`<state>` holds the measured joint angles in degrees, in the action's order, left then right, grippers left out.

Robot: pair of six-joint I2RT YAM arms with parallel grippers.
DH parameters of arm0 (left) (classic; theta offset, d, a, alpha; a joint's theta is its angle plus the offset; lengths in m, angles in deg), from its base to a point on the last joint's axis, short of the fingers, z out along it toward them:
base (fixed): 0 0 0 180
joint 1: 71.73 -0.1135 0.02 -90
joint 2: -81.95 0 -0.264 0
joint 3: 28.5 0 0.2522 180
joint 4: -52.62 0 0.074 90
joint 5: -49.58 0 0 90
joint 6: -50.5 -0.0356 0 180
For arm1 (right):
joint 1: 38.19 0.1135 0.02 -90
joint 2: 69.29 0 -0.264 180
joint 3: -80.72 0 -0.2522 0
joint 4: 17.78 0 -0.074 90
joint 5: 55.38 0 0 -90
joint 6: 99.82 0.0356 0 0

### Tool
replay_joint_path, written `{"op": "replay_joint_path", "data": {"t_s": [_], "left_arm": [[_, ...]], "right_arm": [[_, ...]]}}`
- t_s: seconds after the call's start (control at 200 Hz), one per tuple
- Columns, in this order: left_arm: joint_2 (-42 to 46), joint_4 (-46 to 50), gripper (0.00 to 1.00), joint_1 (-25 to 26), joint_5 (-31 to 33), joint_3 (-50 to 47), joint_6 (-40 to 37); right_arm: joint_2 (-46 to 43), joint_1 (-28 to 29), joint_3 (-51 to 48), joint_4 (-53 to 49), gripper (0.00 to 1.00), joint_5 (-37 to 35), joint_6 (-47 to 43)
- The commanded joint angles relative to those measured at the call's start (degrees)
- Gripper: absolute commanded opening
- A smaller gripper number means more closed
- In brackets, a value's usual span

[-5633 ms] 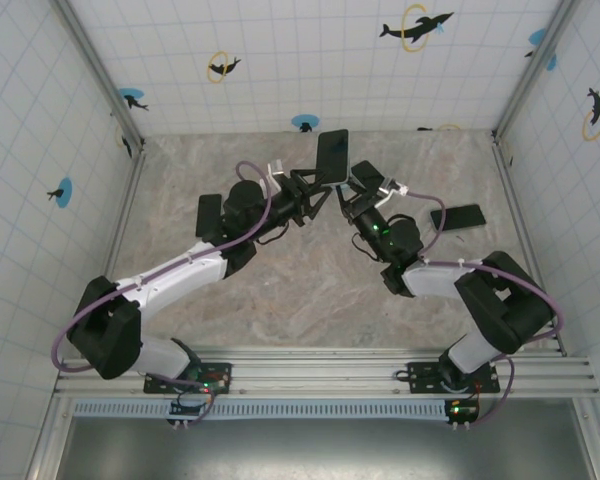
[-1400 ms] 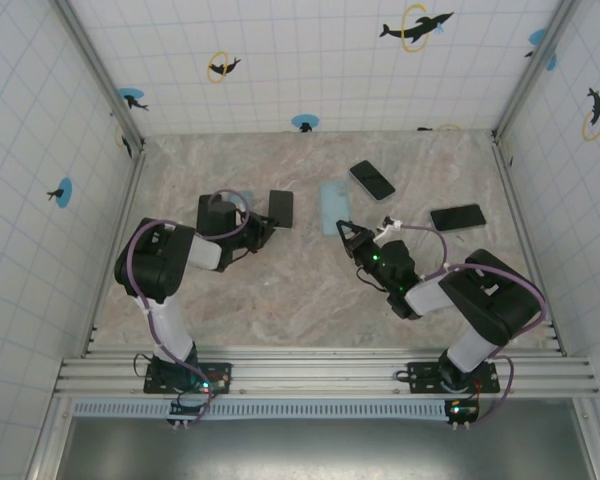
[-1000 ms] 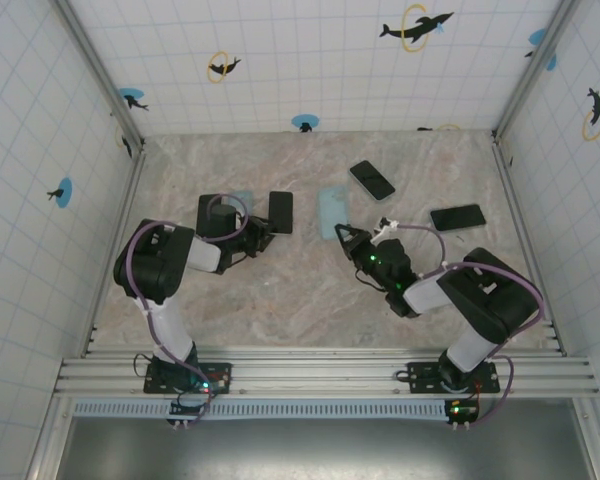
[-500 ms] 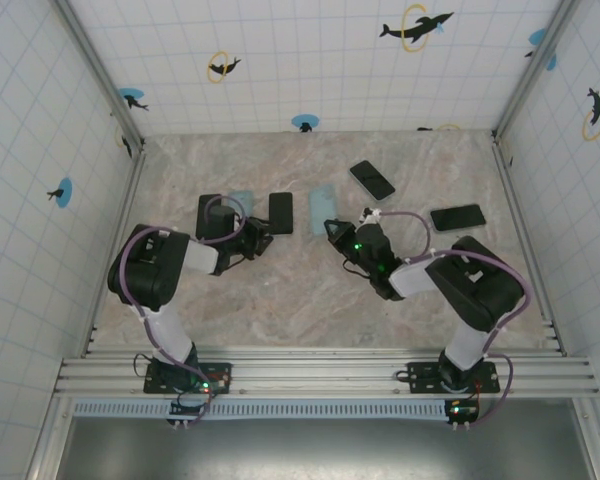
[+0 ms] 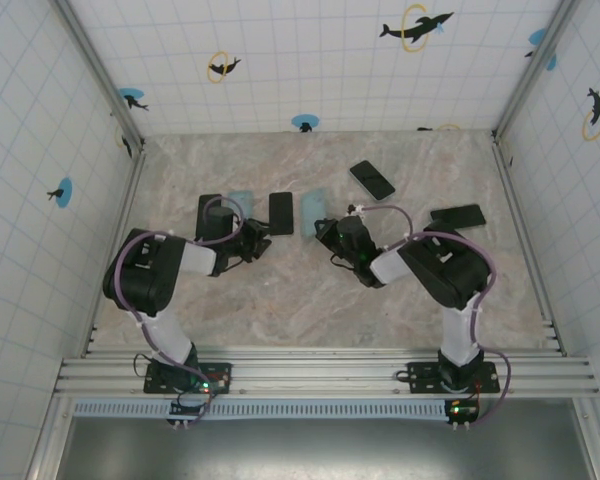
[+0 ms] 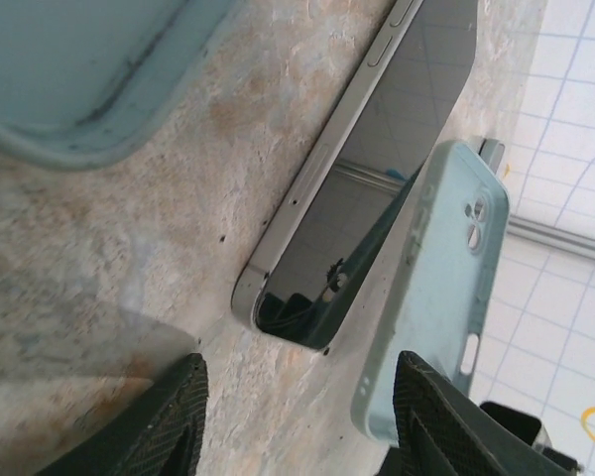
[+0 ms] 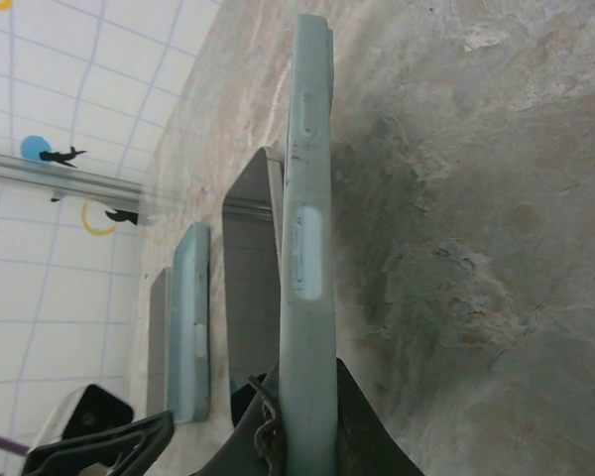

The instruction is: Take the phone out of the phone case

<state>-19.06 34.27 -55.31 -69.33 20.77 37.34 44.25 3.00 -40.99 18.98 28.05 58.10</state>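
Observation:
A black phone [image 5: 281, 212] lies bare and flat on the marble table, screen up, and shows in the left wrist view as a dark slab [image 6: 377, 169]. Just right of it is a light blue phone case [image 5: 315, 210], with my right gripper [image 5: 327, 233] shut on its near end. The case [image 7: 305, 248] is held flat between the right gripper's [image 7: 307, 441] fingers. My left gripper [image 5: 252, 240] sits low just short of the phone's near end. Its fingers [image 6: 169, 426] are apart with only tabletop between them. That same case [image 6: 446, 297] appears beyond the phone.
A second light blue case [image 5: 240, 201] and a dark phone [image 5: 209, 214] lie left of the bare phone. Two more dark phones [image 5: 372, 180] [image 5: 458, 216] rest at the back right. Tiled walls close in the table on three sides.
My right gripper has carried the blue case leftward, close beside the bare phone. The left gripper has come down low, with the phone resting on the table.

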Motion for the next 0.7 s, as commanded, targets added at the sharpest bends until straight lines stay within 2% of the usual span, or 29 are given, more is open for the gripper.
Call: {"op": "replay_joint_path", "data": {"t_s": [0.0, 0.26, 0.475, 0.691], "left_arm": [[3.34, 4.89, 0.53, -0.43, 0.68, 0.2, -2.8], [8.39, 12.84, 0.54, -0.49, 0.89, 4.08, -7.77], [9.06, 13.31, 0.54, -0.64, 0.18, 4.48, -8.09], [8.65, 12.97, 0.55, -0.74, -0.86, 5.57, -8.45]], "right_arm": [[2.24, 0.11, 3.07, -0.35, 0.1, -0.12, -0.86], [5.28, 0.03, 5.69, -0.07, 0.13, 1.74, -0.69], [5.64, -0.05, 6.59, -1.06, 0.18, 2.26, -1.44], [4.07, -0.07, 7.93, -7.04, 0.32, 2.0, -7.0]]}}
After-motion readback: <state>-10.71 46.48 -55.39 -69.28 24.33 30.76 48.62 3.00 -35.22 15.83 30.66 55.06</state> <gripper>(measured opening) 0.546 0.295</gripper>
